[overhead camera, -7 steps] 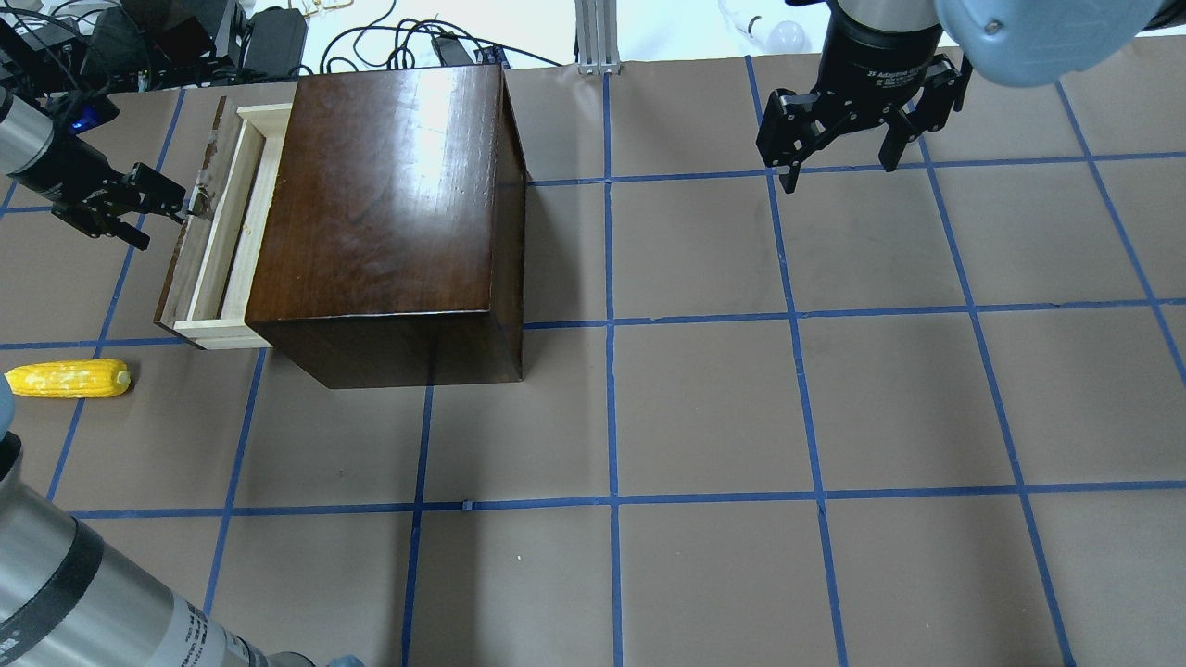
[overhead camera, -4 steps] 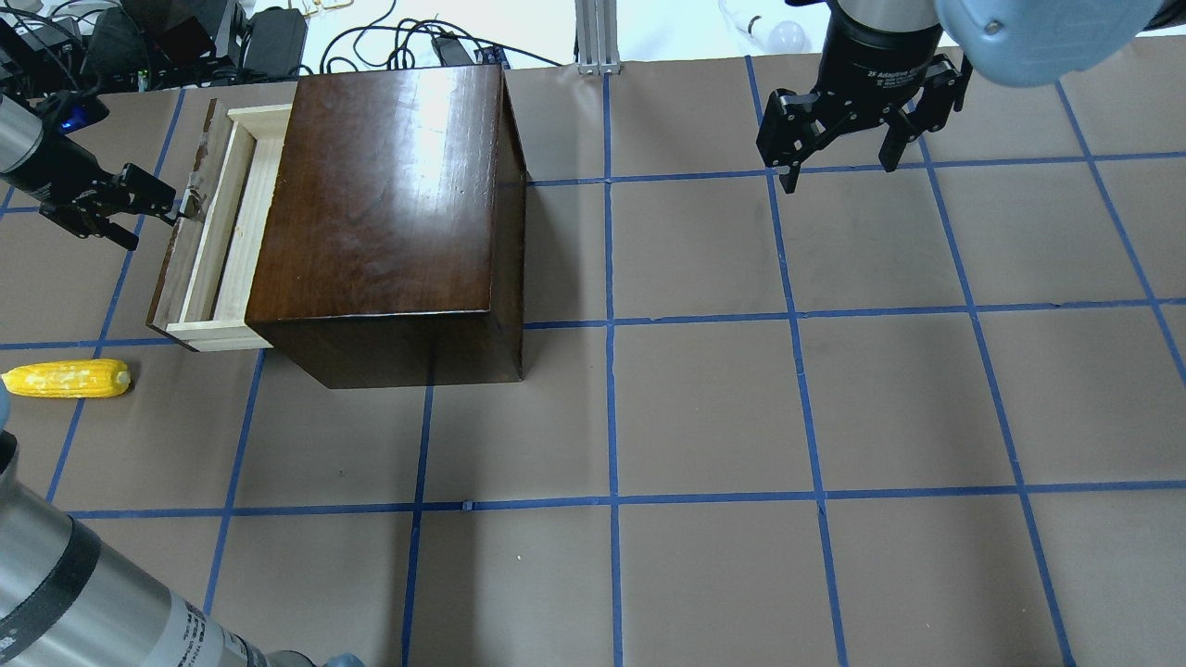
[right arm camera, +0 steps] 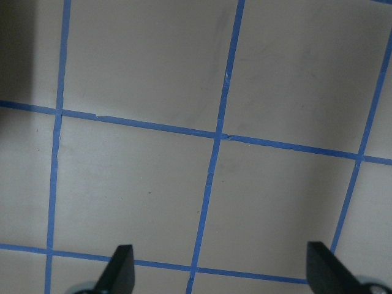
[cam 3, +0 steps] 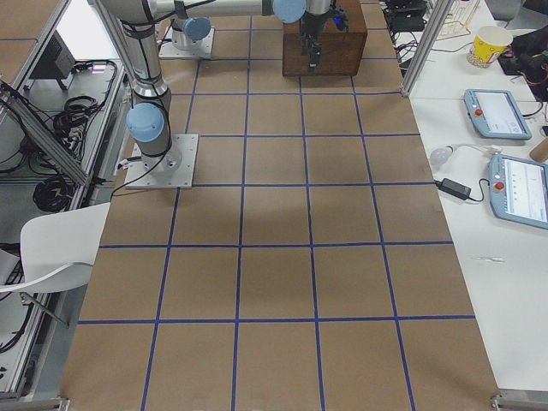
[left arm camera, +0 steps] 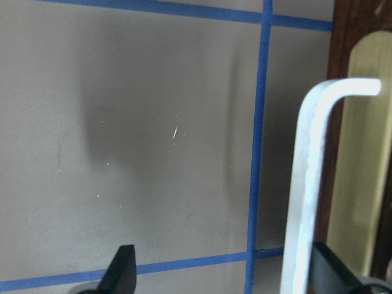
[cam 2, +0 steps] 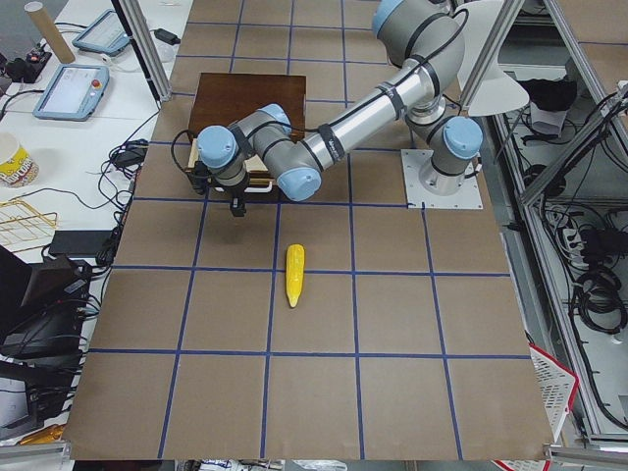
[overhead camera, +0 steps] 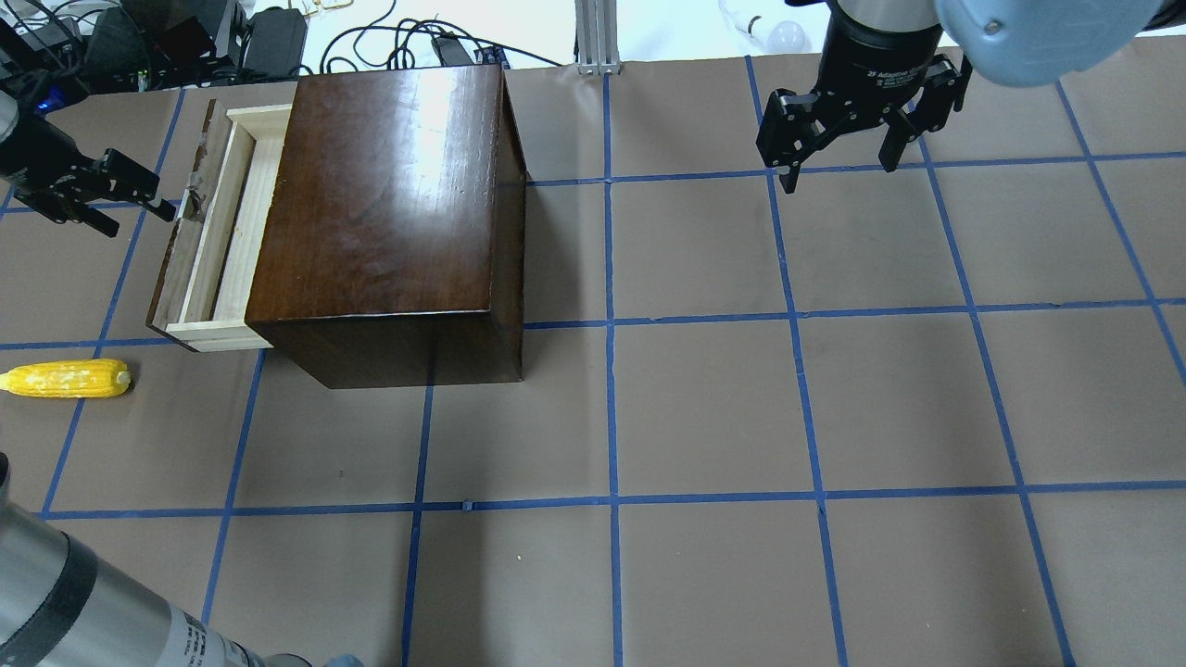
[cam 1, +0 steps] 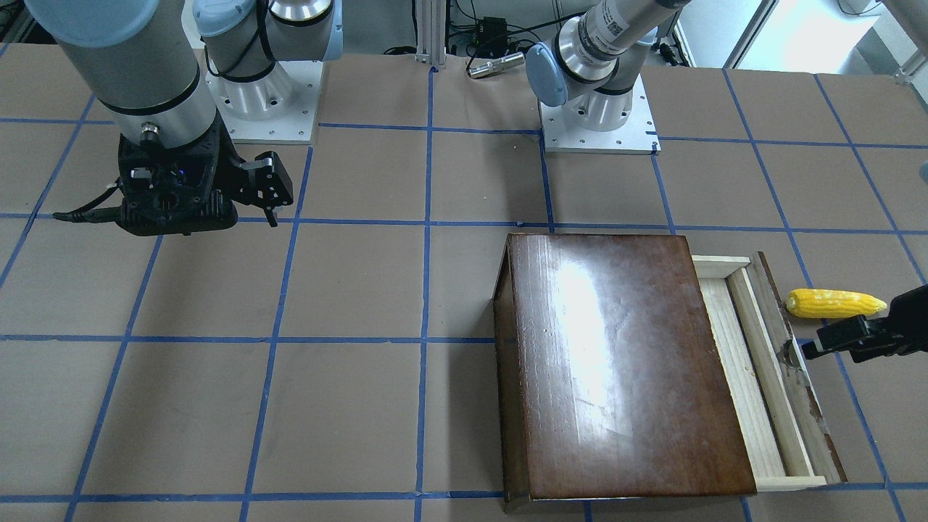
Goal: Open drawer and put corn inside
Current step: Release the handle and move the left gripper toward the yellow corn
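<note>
The drawer [overhead camera: 211, 243] stands partly pulled out of the dark, glossy box [overhead camera: 389, 213], sticking out toward the left of the overhead view. Its pale wooden inside shows between the box and the scuffed brown front panel. A bent metal handle [overhead camera: 194, 193] sits on that front panel.

The left gripper [overhead camera: 144, 222] hangs at the upper left of the overhead view, just beside the drawer front and level with the handle. Its fingers are spread. In the left wrist view the bright handle rises between them, close to the finger at the lower right of the frame. I cannot tell whether that finger touches it.

The corn [overhead camera: 65, 380] lies on the brown counter [overhead camera: 704, 408] at the left edge of the overhead view. It is below the drawer's near corner and apart from it, outside the drawer. It rests across one of the blue tape lines [overhead camera: 611, 278], with its paler point toward the frame's edge.

The right gripper [overhead camera: 841, 176] hovers at the upper right of the overhead view, well apart from the box. Its fingers are spread wide, with only counter and tape showing between them.
</note>
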Tool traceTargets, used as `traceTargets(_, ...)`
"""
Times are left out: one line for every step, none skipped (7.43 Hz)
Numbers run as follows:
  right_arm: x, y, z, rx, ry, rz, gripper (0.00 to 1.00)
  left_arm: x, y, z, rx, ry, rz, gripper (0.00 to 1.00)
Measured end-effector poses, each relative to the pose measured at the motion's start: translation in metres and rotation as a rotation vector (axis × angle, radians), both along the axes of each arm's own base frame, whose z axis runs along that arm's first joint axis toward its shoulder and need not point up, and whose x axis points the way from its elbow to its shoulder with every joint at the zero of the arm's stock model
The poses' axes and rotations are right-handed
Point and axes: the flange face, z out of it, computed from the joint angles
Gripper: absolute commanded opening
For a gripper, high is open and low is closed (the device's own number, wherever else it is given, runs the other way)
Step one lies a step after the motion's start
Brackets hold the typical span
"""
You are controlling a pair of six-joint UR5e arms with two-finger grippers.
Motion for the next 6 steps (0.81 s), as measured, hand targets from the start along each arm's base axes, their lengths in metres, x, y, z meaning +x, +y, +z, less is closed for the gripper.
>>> traceTargets(0.0, 0.0, 0.0, 0.0, 0.0, 0.0, 1.0, -0.001, 0.01, 0.015, 0.005, -0.041, -0.061, 1.0)
traceTargets(0.0, 0.0, 0.0, -0.001, 0.0, 0.0, 1.0, -0.001, 0.023, 0.033, 0.024, -0.095, -0.138, 1.0)
traceTargets(0.0, 0.0, 0.0, -0.001, 0.0, -0.001, 1.0, -0.001, 0.037, 0.049, 0.054, -0.138, -0.211, 1.0)
traceTargets(0.0, 0.0, 0.0, -0.001, 0.0, -0.001, 1.0, -0.004, 0.052, 0.055, 0.085, -0.153, -0.318, 1.0)
traceTargets(0.0, 0.0, 0.0, 0.0, 0.0, -0.001, 1.0, 0.001, 0.068, 0.051, 0.1, -0.143, -0.421, 1.0)
traceTargets(0.0, 0.0, 0.0, 0.0, 0.0, -0.001, 1.0, 0.018, 0.087, 0.046, 0.097, -0.126, -0.504, 1.0)
